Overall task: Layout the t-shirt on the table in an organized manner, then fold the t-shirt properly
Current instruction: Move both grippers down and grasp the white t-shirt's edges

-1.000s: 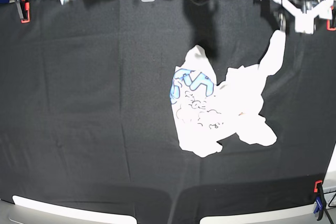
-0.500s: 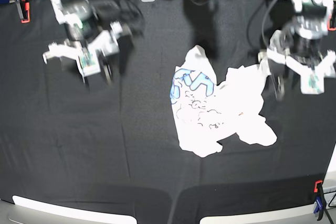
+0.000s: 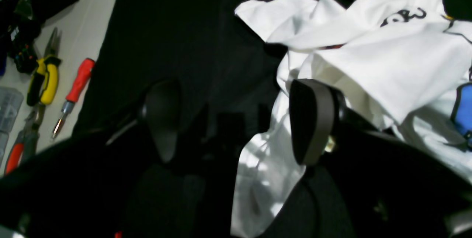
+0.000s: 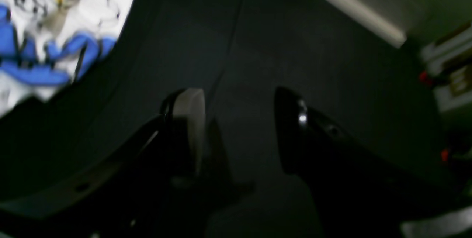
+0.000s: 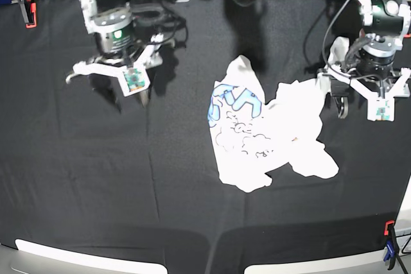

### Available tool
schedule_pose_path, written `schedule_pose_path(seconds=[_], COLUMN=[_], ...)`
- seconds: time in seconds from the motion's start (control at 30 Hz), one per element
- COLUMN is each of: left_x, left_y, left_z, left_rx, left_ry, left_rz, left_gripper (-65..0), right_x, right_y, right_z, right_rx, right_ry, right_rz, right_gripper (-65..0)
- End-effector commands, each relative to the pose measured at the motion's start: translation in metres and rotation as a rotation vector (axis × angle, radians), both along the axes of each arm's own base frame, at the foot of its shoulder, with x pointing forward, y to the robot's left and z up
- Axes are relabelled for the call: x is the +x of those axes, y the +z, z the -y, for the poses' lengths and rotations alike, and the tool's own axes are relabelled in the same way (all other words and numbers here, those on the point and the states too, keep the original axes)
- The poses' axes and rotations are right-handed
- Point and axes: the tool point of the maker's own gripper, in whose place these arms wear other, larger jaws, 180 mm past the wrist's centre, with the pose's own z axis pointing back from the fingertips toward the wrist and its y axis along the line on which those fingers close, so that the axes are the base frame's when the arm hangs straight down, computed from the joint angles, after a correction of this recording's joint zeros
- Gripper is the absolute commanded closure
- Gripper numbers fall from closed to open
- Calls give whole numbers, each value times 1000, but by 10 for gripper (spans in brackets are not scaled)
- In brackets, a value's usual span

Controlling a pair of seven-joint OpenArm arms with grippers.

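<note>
Lying crumpled on black-draped table [image 5: 96, 178]: t-shirt [image 5: 270, 139]; both end effectors, L [image 3: 236, 120] & R [image 4: 238, 134], spread, empty.

Two white-and-black robot arms

The left gripper [image 5: 363, 102] and right gripper [image 5: 108, 84] have white frames, small square patterned tags, black cables, and dark rounded fingers [image 3: 311, 120].

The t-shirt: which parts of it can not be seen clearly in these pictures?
- t-shirt, base view: crumpled, folds hide most of the print and the sleeves.
- Left wrist view: the left gripper covers its lower part; the right edge cuts it off.
- Right wrist view: only a blurred corner shows at the left edge.
</note>
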Motion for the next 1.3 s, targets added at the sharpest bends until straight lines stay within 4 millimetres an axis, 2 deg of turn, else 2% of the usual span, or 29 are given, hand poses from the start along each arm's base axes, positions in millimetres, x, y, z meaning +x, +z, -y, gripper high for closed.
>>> schedule_pose_path(seconds=[0.0,0.2,0.37,0.5,0.67,0.8,0.93,1.07,1.27], left_x=[2,-22,-52,-67,-71,-71,-71,-71,-71], left_y=[11,-15,-39,-47,-50,-50,-50,-50,-50], left_z=[-2,-3,-3,-2,-2,-3,-3,-3,-3], left_rx=[16,17,17,18,19,19,19,19,19], left_ry=[-1,9,8,1,1,2,2,2,2], left_rz=[36,-85,-186,-214,-228,-229,-229,-229,-229], left_gripper=[-415,-415,-415,-415,-415,-415,-415,-415,-415], right_x=[4,-10,0,5,-6,-14,-11,-5,5], right_y=[11,-20,-57,-80,-81,-77,-79,-92,-109], right_z=[-4,-60,-80,-101,-142,-163,-177,-189,-192], right_rx=[25,89,108,114,124,144,175,137,93], right_ry=[6,202,214,244,365,426,419,412,407], right_rz=[36,-99,-165,-203,-203,-189,-186,-198,-224], right_gripper=[-301,-301,-301,-301,-301,-301,-301,-301,-293])
